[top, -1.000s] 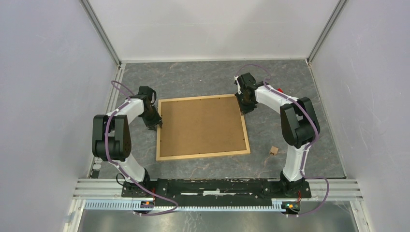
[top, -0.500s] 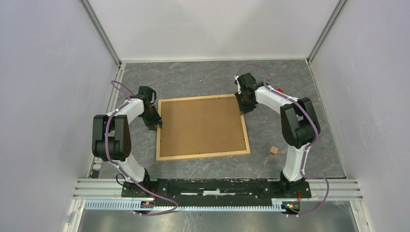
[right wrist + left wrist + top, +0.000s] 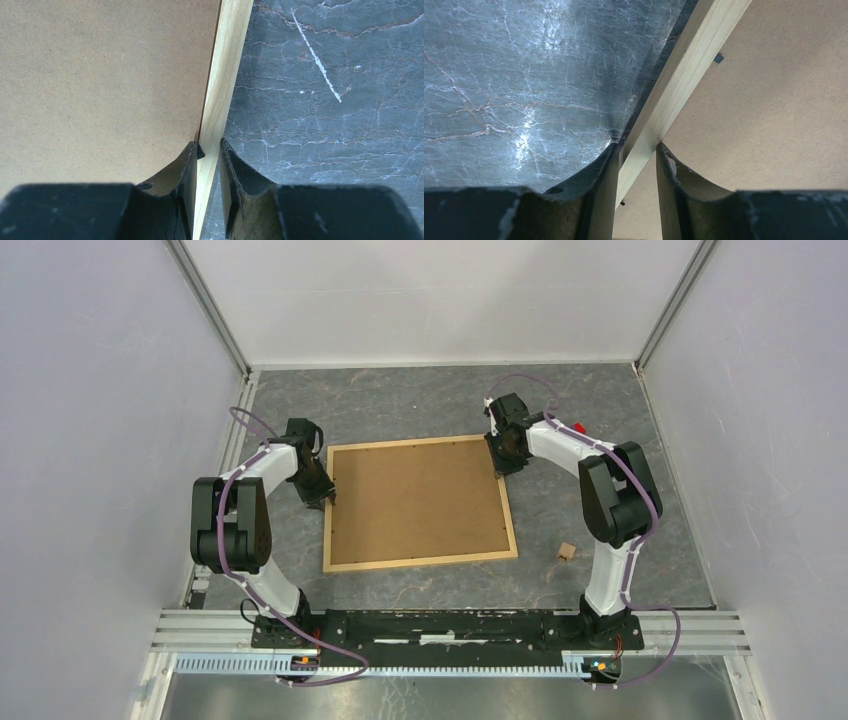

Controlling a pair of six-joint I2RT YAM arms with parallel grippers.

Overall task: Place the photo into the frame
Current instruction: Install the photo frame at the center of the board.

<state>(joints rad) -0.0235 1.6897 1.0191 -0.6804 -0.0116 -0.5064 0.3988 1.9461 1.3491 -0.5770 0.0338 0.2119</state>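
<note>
Frame (image 3: 420, 561) lies back-up mid-table, brown board (image 3: 415, 495) showing. Photo not in view (possibly under the board). Left gripper (image 3: 638, 147) clamps the left rail and right gripper (image 3: 210, 146) clamps the right rail by the far corner, likely to work the back's small metal tabs. Table (image 3: 400, 410) shows all round. Small block (image 3: 567, 551) sits near the near-right corner.

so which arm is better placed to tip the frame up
Probably left: the left gripper clamps the frame near mid-rail, a balanced hold; the right gripper pinches it by the far corner.
</note>
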